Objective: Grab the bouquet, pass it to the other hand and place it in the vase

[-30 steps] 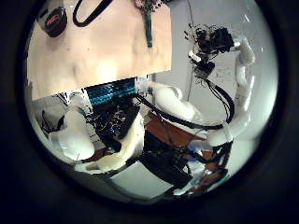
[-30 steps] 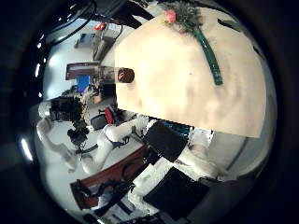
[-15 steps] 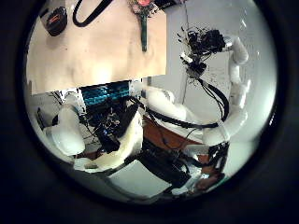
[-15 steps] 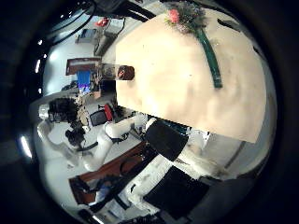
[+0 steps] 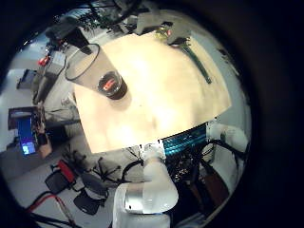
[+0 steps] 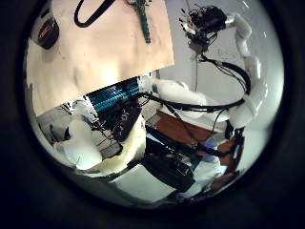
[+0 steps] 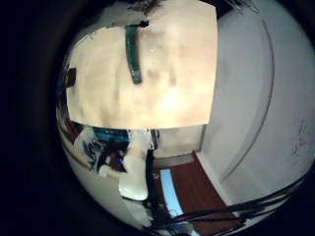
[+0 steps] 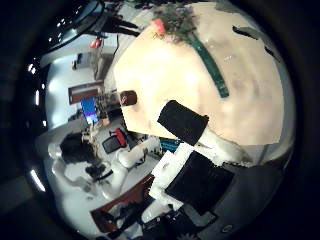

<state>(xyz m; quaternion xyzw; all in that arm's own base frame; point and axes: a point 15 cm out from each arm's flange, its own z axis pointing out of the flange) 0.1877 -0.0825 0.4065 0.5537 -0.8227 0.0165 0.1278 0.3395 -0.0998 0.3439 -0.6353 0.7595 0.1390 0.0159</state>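
The bouquet [image 8: 176, 20] lies flat on the wooden table [image 8: 245, 95], flower heads at one end and a long wrapped stem [image 8: 211, 66] pointing inward. It shows again on the table [image 5: 161, 100] as the bouquet [image 5: 188, 49], and only its stem [image 7: 133, 54] and stem [image 6: 143, 19] elsewhere. The glass vase [image 5: 97, 72] stands upright near a table corner, well apart from the flowers; it is also the small vase [image 8: 128, 98]. My right hand [image 6: 208, 17] hangs high above the table, fingers relaxed and empty. My left hand [image 8: 75, 147] is off the table's edge, holding nothing.
A dark round object [image 6: 48, 33] sits at a table corner beside a looped cord. A thick black part of my right hand [image 8: 185, 122] reaches in over the table's near edge. Chairs and a screen [image 5: 24, 142] stand beyond the table.
Both palm cameras have shifted. The right hand has drawn closer over the table, and a black part of it now shows over the table in its thumb side view. Bouquet and vase lie where they were.
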